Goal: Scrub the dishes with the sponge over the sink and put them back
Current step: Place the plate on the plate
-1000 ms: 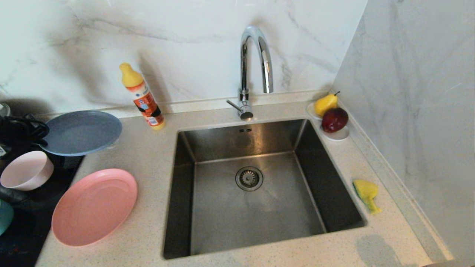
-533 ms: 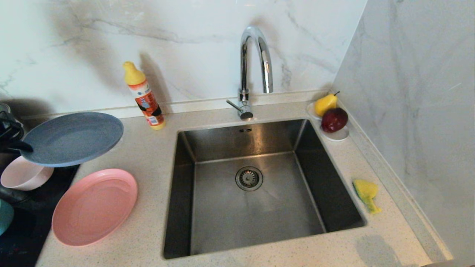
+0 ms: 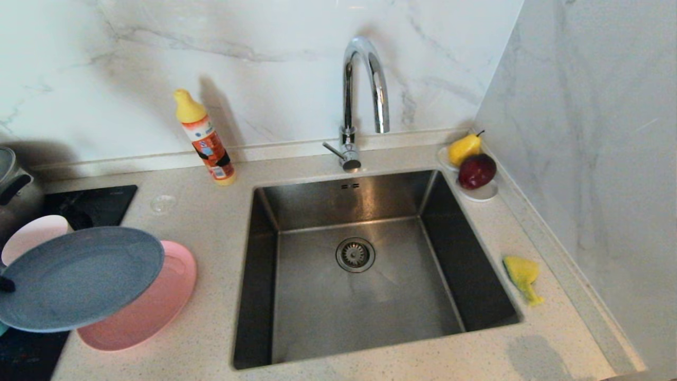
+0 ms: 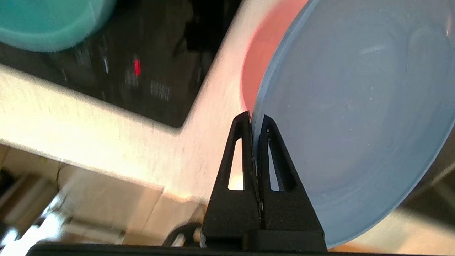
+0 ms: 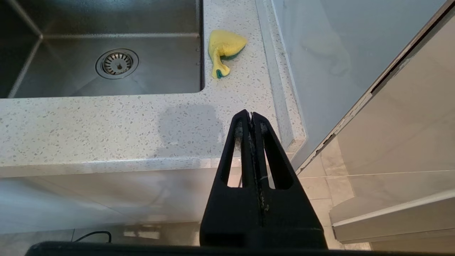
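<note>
- Two claws are mine: my left gripper (image 4: 256, 119) is clenched on the near rim of the grey-blue plate (image 3: 79, 278), and my right gripper (image 5: 251, 115) is pressed shut on nothing, parked off the counter's front edge.
- I hold the grey-blue plate at the lower left of the head view, lifted and roughly level, overlapping the salmon-pink plate (image 3: 158, 309) lying on the counter beneath it.
- I judge this plate stiff, light and matte, so a rim pinch should hold, but its whole width hangs off one edge and could tip or swing if I move sharply.
- Wet or soapy, I expect it to turn slippery, so a deeper bite on the rim would be safer.
- One sponge (image 3: 521, 275) lies on the counter just right of the sink (image 3: 370, 338), at the right of the frame; it looks soft and crumpled, best pinched across its thick yellow body.
- Counted: two plates, one pale pink bowl (image 3: 31, 238) peeking out behind the held plate, one teal bowl (image 4: 53, 19) seen from my left wrist.
- Also one orange bottle (image 3: 206, 140), one tap (image 3: 362, 90), one pear (image 3: 464, 148) and one dark red fruit (image 3: 477, 170).
</note>
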Robot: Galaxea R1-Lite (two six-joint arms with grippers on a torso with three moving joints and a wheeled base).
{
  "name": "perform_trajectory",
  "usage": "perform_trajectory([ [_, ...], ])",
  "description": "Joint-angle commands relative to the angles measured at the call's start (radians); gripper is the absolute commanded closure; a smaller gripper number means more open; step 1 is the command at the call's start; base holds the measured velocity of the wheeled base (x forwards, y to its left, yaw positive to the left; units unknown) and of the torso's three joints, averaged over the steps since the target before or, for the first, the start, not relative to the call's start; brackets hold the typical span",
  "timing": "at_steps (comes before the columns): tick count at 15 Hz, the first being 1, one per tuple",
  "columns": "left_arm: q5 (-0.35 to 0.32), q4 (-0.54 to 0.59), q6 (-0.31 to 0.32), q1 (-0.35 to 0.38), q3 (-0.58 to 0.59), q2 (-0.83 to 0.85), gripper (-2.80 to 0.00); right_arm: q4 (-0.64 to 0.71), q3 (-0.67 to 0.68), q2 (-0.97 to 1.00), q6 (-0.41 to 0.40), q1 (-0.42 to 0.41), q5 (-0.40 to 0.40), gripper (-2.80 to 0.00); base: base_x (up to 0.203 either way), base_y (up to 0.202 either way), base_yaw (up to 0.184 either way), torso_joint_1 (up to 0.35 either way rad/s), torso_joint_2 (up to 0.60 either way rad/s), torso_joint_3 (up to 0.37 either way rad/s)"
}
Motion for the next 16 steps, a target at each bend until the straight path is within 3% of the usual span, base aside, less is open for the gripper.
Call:
perform_trajectory([
  [1, -0.006, -0.025, 0.03, 0.018, 0.114, -0.04, 0.0, 0.0, 0.0, -0.002, 0.0, 0.0, 0.0, 0.0, 0.0, 0.0, 0.0, 0.0, 0.0, 0.0],
  [8, -0.011, -0.224, 0.038, 0.021, 0.29, -0.003, 0.0, 0.0, 0.0, -0.002, 0.0, 0.0, 0.0, 0.0, 0.0, 0.0, 0.0, 0.0, 0.0, 0.0],
  [16, -0.168, -0.483, 0.07, 0.062, 0.426, 0.064, 0.0, 0.0, 0.0, -0.002, 0.0, 0.0, 0.0, 0.0, 0.0, 0.0, 0.0, 0.0, 0.0, 0.0],
])
